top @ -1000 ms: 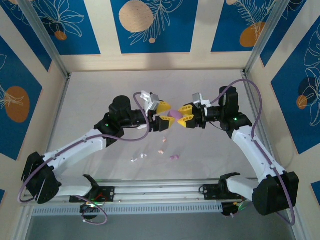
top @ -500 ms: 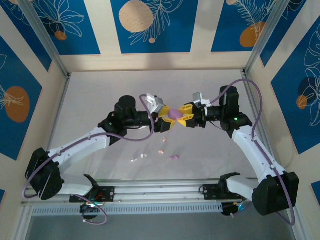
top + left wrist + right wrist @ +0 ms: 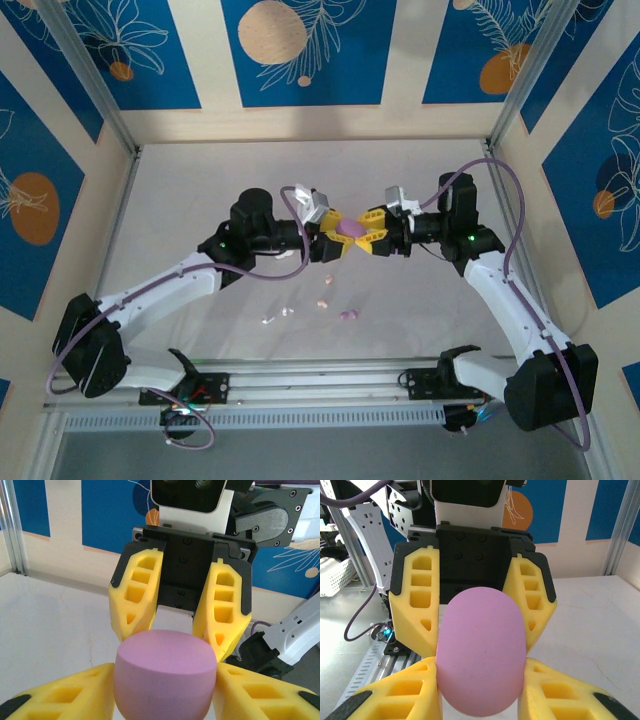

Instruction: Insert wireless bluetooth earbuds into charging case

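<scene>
A pink-purple pebble-shaped charging case (image 3: 350, 229) hangs above the table's middle, held from both sides. My left gripper (image 3: 337, 241) is shut on its left end, and the yellow fingers (image 3: 60, 695) press the case (image 3: 165, 675) on both sides. My right gripper (image 3: 366, 238) is shut on the other end, its fingers (image 3: 560, 690) hugging the case (image 3: 481, 650). Tiny earbuds lie loose on the table nearer the arm bases: white ones (image 3: 276, 317), a pink one (image 3: 322, 303) and a purple one (image 3: 347, 316).
The white table (image 3: 200, 180) is walled by blue-and-cream panels with metal posts at the corners. A rail with both arm bases (image 3: 320, 385) runs along the near edge. Purple cables loop from each arm.
My left arm has shifted slightly at the case and its jaws have closed in on it. The right gripper has kept hold of the case, still.
</scene>
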Robot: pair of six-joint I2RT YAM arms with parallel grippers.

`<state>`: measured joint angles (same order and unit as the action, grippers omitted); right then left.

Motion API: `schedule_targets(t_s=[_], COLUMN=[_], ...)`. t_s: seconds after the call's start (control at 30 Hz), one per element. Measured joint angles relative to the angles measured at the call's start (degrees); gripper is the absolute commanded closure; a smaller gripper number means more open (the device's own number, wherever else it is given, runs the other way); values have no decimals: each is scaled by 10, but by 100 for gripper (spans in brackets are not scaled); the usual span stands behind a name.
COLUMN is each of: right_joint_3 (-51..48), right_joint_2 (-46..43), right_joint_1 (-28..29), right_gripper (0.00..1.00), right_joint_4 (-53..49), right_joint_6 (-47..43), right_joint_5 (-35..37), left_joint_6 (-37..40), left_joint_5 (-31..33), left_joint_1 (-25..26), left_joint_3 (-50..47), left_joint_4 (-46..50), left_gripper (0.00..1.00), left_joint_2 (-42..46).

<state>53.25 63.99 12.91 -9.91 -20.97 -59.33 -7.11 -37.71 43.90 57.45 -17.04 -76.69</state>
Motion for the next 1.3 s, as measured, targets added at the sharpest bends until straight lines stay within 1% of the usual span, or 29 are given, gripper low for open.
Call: schedule_targets(t_s=[0.07, 0.17, 0.53, 0.6, 0.83, 1.0, 1.07, 1.13, 1.17, 1.2, 1.3], right_joint_3=[0, 0, 0, 0, 0, 0, 0, 0, 0, 0, 0], right_joint_2=[0, 0, -2, -2, -2, -4, -6, -8, -8, -8, -8], right_joint_1=[2, 2, 1, 1, 1, 1, 1, 1, 1, 1, 1], right_gripper=[65, 65, 64, 64, 64, 64, 64, 64, 64, 64, 64], right_joint_4=[0, 0, 2, 3, 2, 0, 0, 0, 0, 0, 0], right_joint_6=[0, 0, 3, 4, 4, 0, 0, 0, 0, 0, 0], right_joint_5=[0, 1, 4, 4, 4, 3, 3, 2, 2, 3, 4], left_joint_6=[0, 2, 31, 32, 25, 12, 11, 11, 12, 12, 17], left_joint_5=[-2, -4, -6, -6, -8, -11, -13, -13, -13, -13, -13], left_joint_1=[0, 1, 2, 2, 2, 2, 2, 2, 2, 2, 2], left_joint_3=[2, 4, 12, 12, 12, 12, 12, 12, 12, 12, 12], left_joint_4=[1, 5, 44, 48, 36, 23, 22, 21, 22, 22, 29], left_gripper=[49, 45, 45, 48, 49, 57, 58, 56, 52, 51, 50], left_joint_2=[-1, -1, -3, -3, -3, -3, -3, -3, -3, -3, -3])
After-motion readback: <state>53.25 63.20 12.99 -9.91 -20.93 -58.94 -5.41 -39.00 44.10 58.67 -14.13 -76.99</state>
